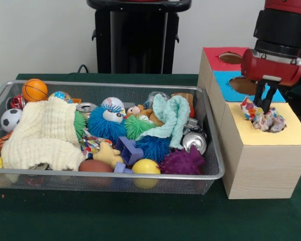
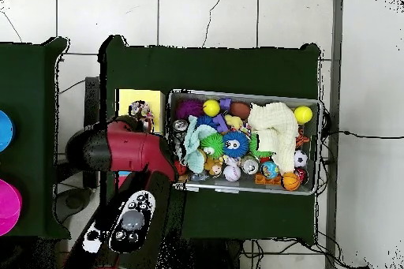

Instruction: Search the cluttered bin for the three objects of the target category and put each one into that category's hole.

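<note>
The wire mesh bin (image 1: 115, 175) fills the left and middle of the front view, packed with toys. To its right stands the wood-grain box with the yellow-surround hole (image 1: 291, 133). A clump of white wads printed red, blue and yellow (image 1: 265, 119) sits in the mouth of that hole. My gripper (image 1: 265, 104) hangs straight above the clump and touches its top. A scrap of similar printed material (image 1: 92, 144) shows in the bin under the blue furry ball. In the overhead view the wads (image 2: 140, 110) lie on the yellow surround (image 2: 126, 100), left of the bin (image 2: 245, 92).
The blue-surround opening (image 1: 226, 88) and the red-surround opening (image 1: 213, 55) lie behind the yellow one. The bin holds a cream cloth (image 1: 42, 133), a mint cloth (image 1: 170, 118), spiky balls (image 1: 183, 161), cans (image 1: 194, 142), an orange ball (image 1: 34, 89) and yellow balls (image 1: 146, 166).
</note>
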Controlling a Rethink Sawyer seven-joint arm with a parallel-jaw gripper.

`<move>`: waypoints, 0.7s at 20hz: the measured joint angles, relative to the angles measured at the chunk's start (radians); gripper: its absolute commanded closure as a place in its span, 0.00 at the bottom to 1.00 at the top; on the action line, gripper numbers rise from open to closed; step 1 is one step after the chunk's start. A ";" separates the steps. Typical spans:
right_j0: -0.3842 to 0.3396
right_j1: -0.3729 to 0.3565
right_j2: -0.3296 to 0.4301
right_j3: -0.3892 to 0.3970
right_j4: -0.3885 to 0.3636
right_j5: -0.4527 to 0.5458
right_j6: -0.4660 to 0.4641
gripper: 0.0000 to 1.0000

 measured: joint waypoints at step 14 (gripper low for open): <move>-0.118 -0.035 0.123 0.008 0.034 0.092 0.000 1.00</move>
